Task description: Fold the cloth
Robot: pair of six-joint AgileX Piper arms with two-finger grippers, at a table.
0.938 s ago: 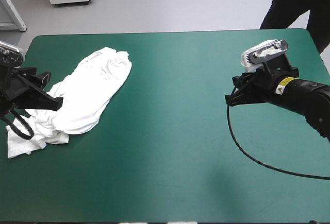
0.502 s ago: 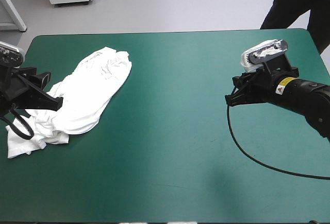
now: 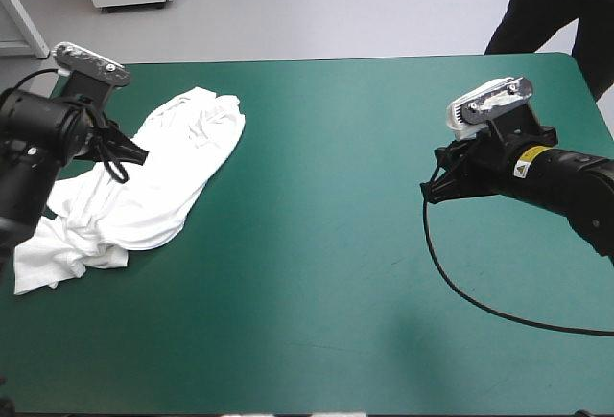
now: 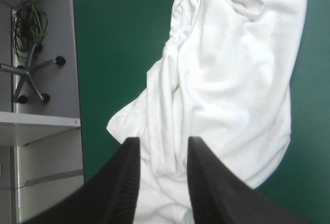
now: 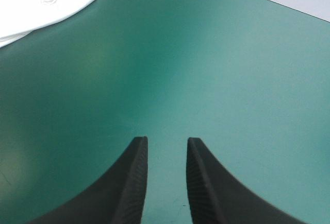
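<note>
The table (image 3: 317, 273) carries a flat teal-green cover, with wide free cover at centre and right for spreading; grey floor (image 4: 56, 28) lies just beyond its left edge. The left gripper (image 4: 162, 142) hovers over the T-shirt (image 3: 163, 187); its black fingers stand spread, with nothing between them. The T-shirt lies crumpled in a long heap at the table's left side, running from the near-left toward the far edge; expect it to be light, limp and inclined to drag its folds along; take hold at an exposed hem or corner, probably at the bunched near end. The right gripper (image 3: 429, 185) hangs over open cover, well apart from the T-shirt; its fingers are likewise parted and empty.
</note>
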